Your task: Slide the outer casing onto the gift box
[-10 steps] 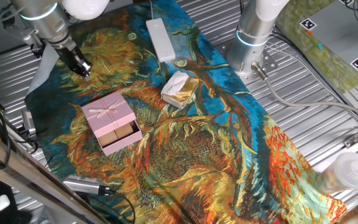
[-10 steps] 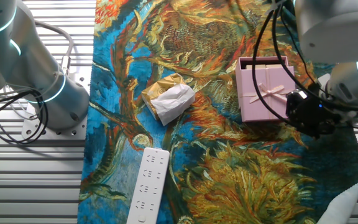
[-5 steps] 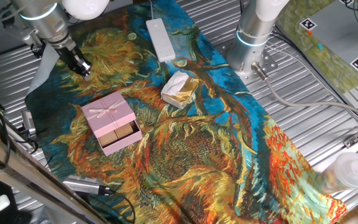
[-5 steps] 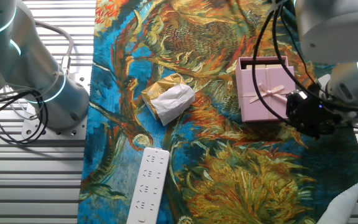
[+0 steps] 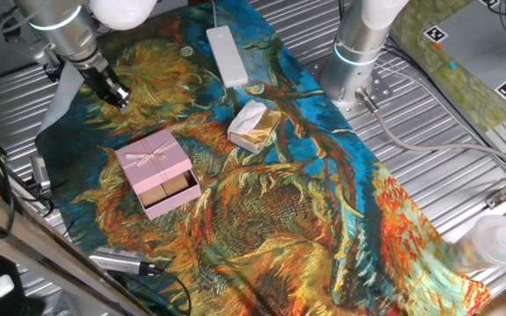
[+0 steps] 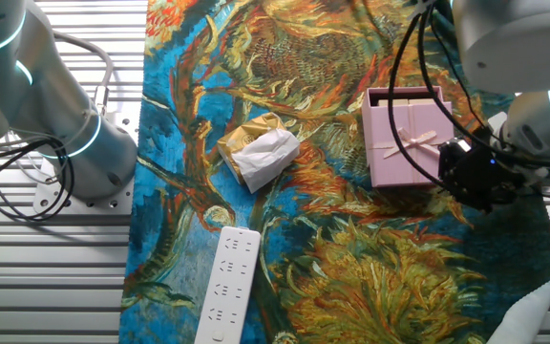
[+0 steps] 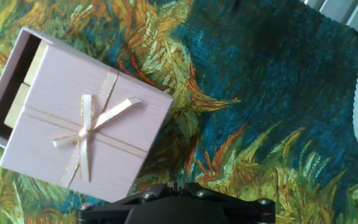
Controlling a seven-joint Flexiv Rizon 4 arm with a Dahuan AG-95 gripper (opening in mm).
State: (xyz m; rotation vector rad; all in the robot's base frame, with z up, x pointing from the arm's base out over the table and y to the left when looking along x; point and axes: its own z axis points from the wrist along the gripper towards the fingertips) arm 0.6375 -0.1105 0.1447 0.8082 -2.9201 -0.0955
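The pink sleeve [image 5: 152, 161] is sitting partway over the box [image 5: 173, 192] on the patterned cloth [image 5: 262, 202]; the gripper [image 5: 117, 96] is hovering nearby, closed and holding nothing.

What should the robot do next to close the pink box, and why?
Probably nudge the outer casing further along the gift box. The box's pink end sticks out of the casing, and the gripper hangs apart from it, holding nothing.
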